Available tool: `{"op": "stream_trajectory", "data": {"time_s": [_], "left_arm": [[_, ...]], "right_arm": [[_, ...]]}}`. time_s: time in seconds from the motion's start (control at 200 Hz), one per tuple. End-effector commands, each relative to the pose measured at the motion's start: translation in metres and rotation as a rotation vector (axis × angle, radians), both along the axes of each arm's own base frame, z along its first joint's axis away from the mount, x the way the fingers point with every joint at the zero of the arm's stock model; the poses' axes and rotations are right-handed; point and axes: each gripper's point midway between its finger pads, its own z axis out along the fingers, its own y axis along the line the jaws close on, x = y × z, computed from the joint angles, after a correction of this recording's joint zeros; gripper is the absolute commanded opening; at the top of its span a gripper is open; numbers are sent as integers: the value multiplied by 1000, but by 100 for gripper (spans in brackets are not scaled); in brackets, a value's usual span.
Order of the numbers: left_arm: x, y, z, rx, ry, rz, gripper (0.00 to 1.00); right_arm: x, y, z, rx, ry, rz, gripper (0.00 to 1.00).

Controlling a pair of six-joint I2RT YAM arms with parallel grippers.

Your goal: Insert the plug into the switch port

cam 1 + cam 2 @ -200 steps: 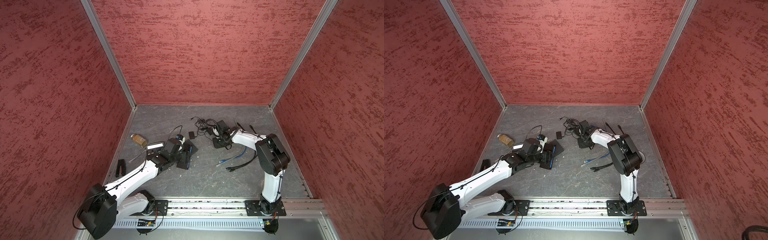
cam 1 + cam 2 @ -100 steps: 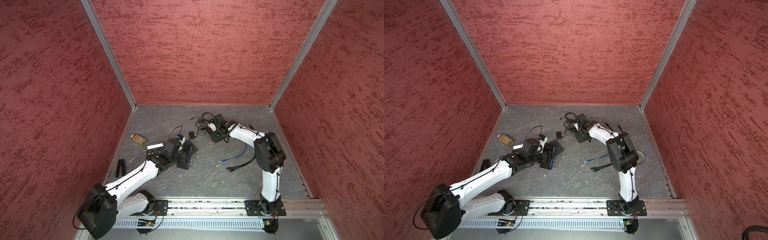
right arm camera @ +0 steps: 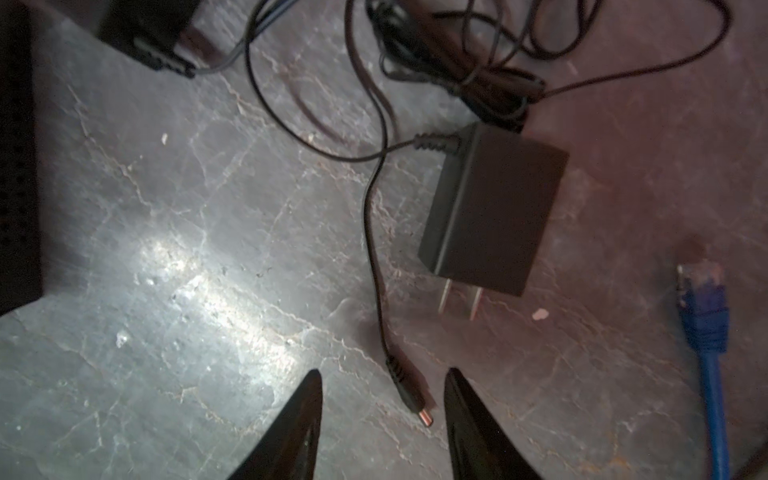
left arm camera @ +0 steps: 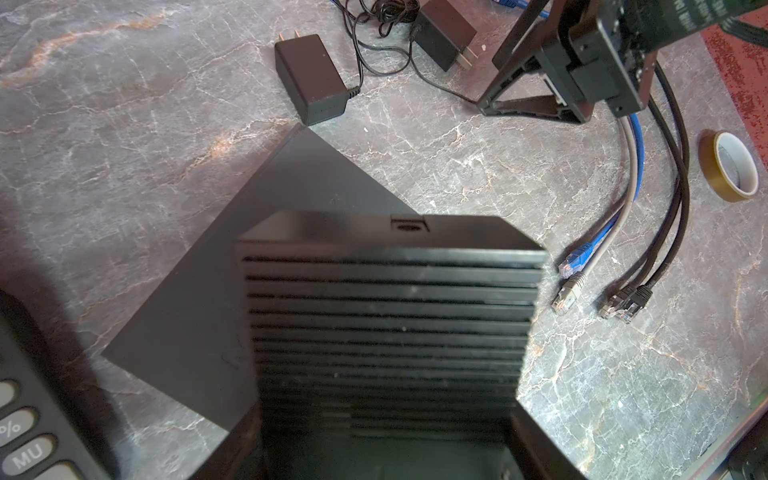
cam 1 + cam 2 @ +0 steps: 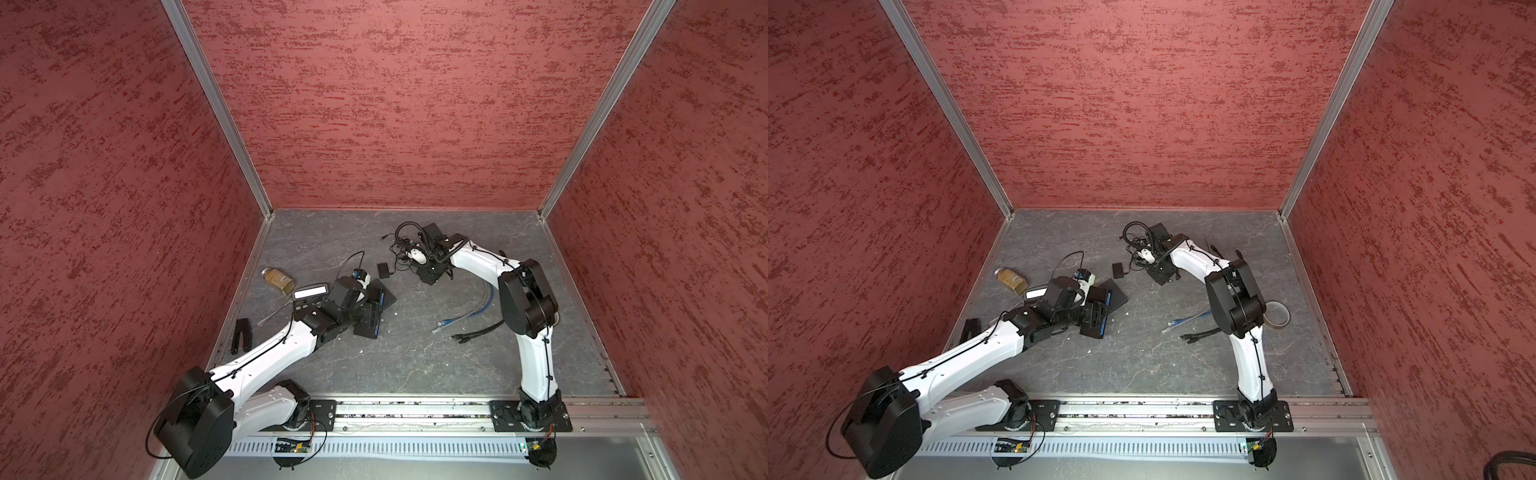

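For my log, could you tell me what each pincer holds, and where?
Left pincer grips the switch by its ribbed body's sides; right pincer is open, the plug lying unheld between its jaws.

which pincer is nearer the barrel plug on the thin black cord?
Right. The right pincer hovers open, straddling the barrel plug; the left pincer is far off, clamped on the switch.
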Motion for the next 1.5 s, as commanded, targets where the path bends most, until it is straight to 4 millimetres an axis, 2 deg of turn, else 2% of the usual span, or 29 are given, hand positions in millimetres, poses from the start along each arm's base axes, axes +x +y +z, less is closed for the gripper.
{"op": "stream_trajectory", "data": {"time_s": [0.0,0.165,0.366,0.641,0.862,0.987,1.122,1.327,1.493], "left_arm": [[6,-4,7,-14,-39,-6,52],[6,-5,7,-14,-40,-8,52],[5,-4,6,-13,-34,-8,52],[5,-4,6,-11,-33,-8,52],[4,-4,5,-10,-32,-7,52],[4,-4,6,-9,-33,-10,52],[5,-4,7,-8,-37,-15,52],[5,-5,8,-11,-41,-18,52],[6,-6,8,-14,-43,-21,52]], "right_arm": [[-13,-5,-10,-43,34,87,48],[-8,-13,-20,-96,19,82,45],[-3,-12,-23,-99,1,103,41],[-2,-16,-37,-111,38,126,35],[-19,-25,-50,-130,133,141,26],[-30,-29,-50,-128,178,137,25],[-35,-28,-49,-117,203,138,21],[-41,-26,-50,-106,246,130,4],[-42,-16,-50,-33,261,93,0]]}}
